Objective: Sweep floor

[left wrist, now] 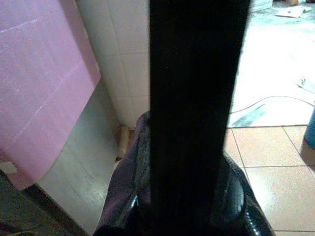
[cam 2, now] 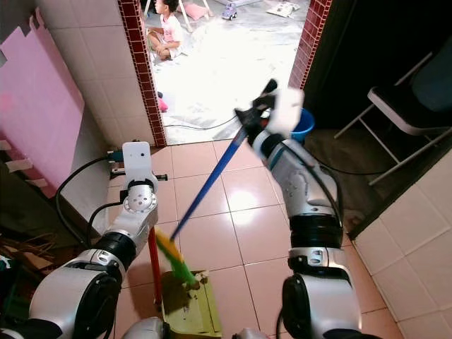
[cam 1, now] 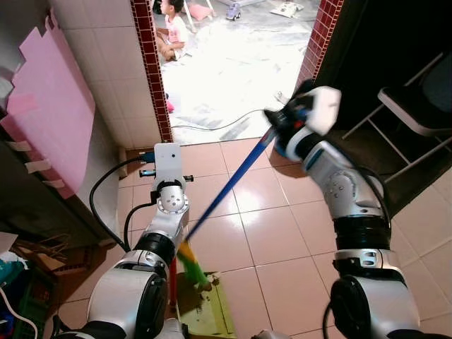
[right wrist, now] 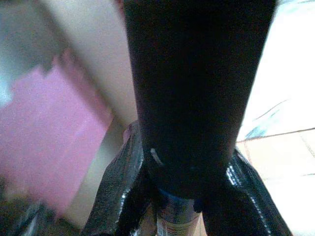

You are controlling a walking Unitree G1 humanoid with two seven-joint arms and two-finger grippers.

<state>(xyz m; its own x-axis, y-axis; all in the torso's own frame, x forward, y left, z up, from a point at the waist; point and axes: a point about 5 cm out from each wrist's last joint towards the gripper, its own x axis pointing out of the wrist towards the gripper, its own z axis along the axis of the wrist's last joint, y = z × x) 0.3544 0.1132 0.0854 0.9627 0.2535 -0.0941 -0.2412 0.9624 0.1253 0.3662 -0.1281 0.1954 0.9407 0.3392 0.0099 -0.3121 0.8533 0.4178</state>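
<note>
While the broom (cam 1: 229,185) is held high at its blue handle by the right gripper (cam 1: 277,126), its long axis runs on a slant from that claw down and back toward the robot's own feet, ending in green and yellow bristles (cam 1: 192,265). Those bristles sit at the mouth of a yellow-green dustpan (cam 1: 212,311) lying on the tiled floor (cam 1: 275,233), well below and to the left of the right claw. In the right wrist view the black fingers (right wrist: 123,182) stand either side of the blue handle and look clamped on it.

A red upright handle (cam 2: 154,265) rises from the dustpan, just beside the bristles and under the left forearm. The left gripper (cam 1: 168,164) sits lower than the right claw and nearer the dustpan, pointing toward the wall; whether its fingers are together or clamped on something I cannot tell, since its wrist view is blocked by a dark shape up close.

My judgement: the sweep turns on the bristle end, which lies down the shaft from the right claw, so that arm drives the stroke while the left is the nearer one to steady the pan.

Beyond the right claw a doorway opens onto a bright room where a person (cam 1: 173,32) sits on the floor; a blue bucket (cam 2: 302,126) stands just behind that claw, a folding chair (cam 1: 417,106) to its right, and a pink foam mat (cam 1: 56,113) leans on the wall far to its left.
</note>
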